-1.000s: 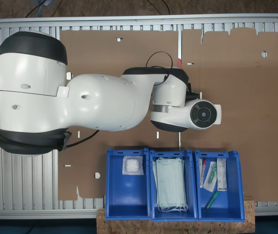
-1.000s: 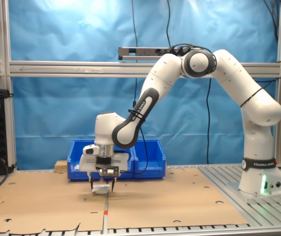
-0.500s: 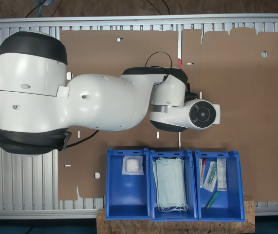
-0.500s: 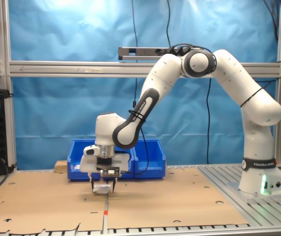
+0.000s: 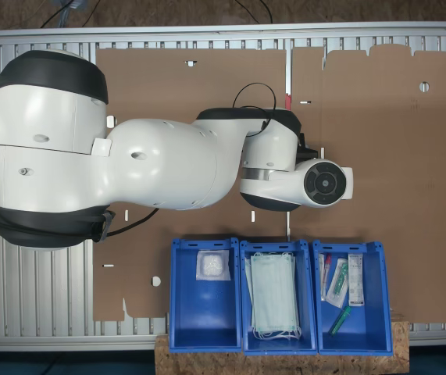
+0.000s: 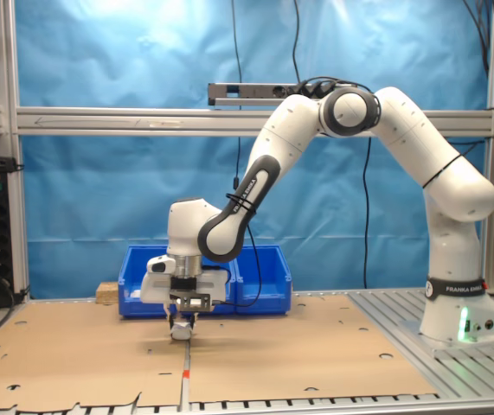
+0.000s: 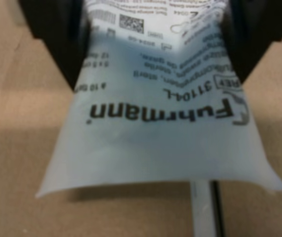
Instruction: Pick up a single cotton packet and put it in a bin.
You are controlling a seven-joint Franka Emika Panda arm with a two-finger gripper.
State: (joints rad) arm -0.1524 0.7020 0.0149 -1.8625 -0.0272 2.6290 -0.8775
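Here, in the wrist view, the gripper (image 7: 153,44) is pinching the cotton packet (image 7: 155,133) between its dark fingers (image 7: 57,44), the packet bowing above the cardboard sheet (image 7: 12,148). In the second exterior view, the gripper (image 6: 183,326) is hanging just above the cardboard, in front of the blue bins (image 6: 255,264). In the first exterior view, the arm (image 5: 168,164) is covering that spot; one bin (image 5: 205,294) is holding another white packet (image 5: 212,266), its neighbour green masks (image 5: 273,295).

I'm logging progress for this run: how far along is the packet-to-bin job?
Under way: the gripper is closing on the cotton packet; the wrist view shows it bowed between the fingers. In hand: the packet sits low over the cardboard sheet, barely lifted if at all. Left: carrying it to the blue bins and releasing; one packet already lies in a bin.
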